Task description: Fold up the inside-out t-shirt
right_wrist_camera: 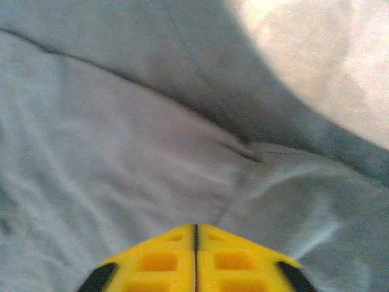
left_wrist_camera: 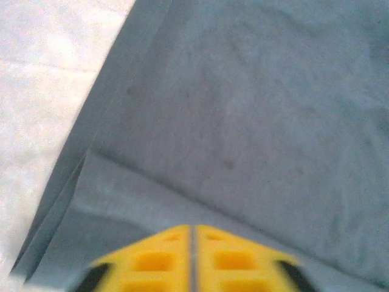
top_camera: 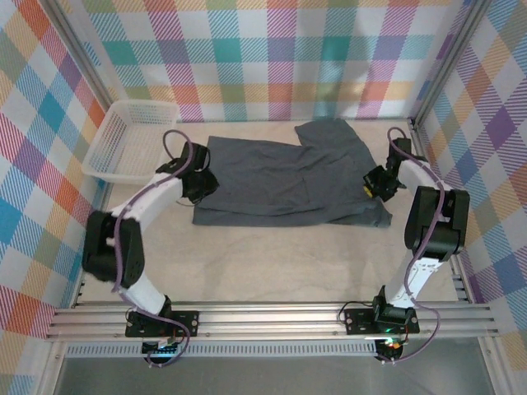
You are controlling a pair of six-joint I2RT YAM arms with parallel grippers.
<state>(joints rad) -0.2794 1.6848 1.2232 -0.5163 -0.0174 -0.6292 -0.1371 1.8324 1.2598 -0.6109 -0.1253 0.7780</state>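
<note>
The slate blue-grey inside-out t-shirt (top_camera: 280, 177) lies spread across the middle of the table, its lower part doubled over and one sleeve reaching toward the back right. My left gripper (top_camera: 203, 183) sits on the shirt's left edge. In the left wrist view its yellow fingers (left_wrist_camera: 192, 227) are pressed together on a raised fold of the cloth (left_wrist_camera: 255, 109). My right gripper (top_camera: 372, 186) rests at the shirt's right edge. In the right wrist view it (right_wrist_camera: 196, 225) is shut, and creases in the fabric (right_wrist_camera: 121, 152) run into its tip.
A white mesh basket (top_camera: 114, 176) stands at the back left, just beyond the left arm. Bare pale tabletop (top_camera: 272, 263) stretches between the shirt and the arm bases. Metal frame posts and checked walls close in the sides and back.
</note>
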